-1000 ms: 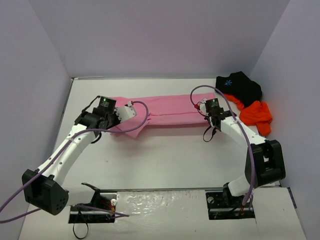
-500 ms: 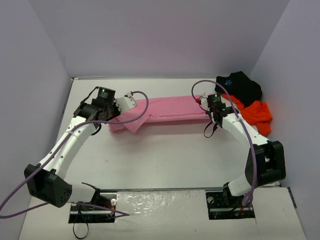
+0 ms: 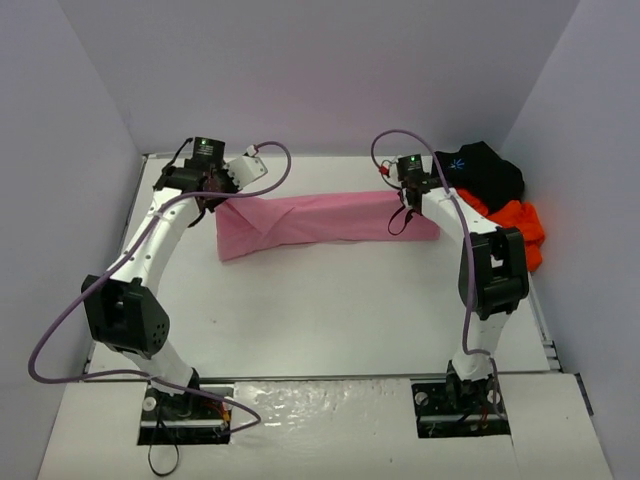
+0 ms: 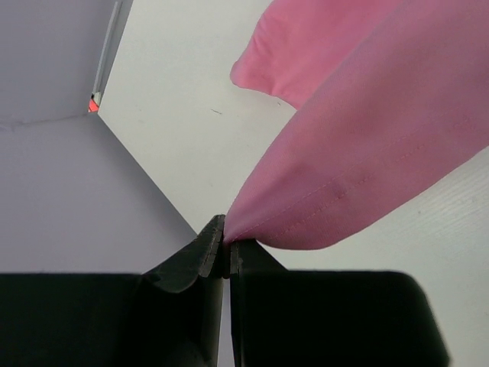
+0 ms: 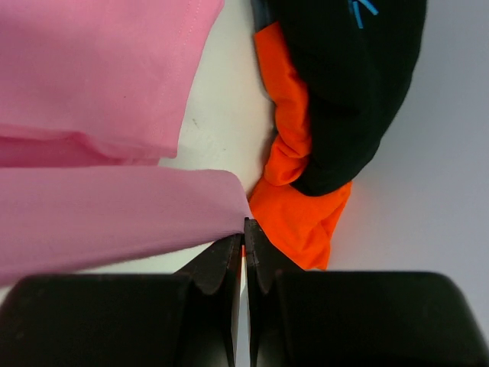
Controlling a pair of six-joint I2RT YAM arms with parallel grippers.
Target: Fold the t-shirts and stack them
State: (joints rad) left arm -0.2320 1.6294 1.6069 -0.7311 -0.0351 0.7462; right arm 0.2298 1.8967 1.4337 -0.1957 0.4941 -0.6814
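**Both grippers clamped on the pink t-shirt, one at each end**

1. Task item, position. Seen from above, the pink t-shirt [image 3: 320,220] lies as a long band across the far half of the table [image 3: 330,320], running from about 10 o'clock to about 2 o'clock of the table centre. Its left end spreads wider and reaches toward 7 o'clock.

2. Left gripper [image 4: 227,252]. The jaws are pressed together on a stitched corner of the pink cloth. In the left wrist view the cloth fans out from the pinch toward 2 o'clock.

3. Right gripper [image 5: 244,237]. The jaws are closed on the opposite corner of the same shirt. In the right wrist view the pinched layer runs off toward 9 o'clock, with a second pink layer above it in the view.

4. Other task items. The black t-shirt [image 3: 480,170], with its light-blue print facing up, is bunched in the far right corner, at 2 o'clock. The orange t-shirt [image 3: 515,230] is crumpled at 5 o'clock of the black one, touching it and partly under it. Both lie near the pink band's right end.
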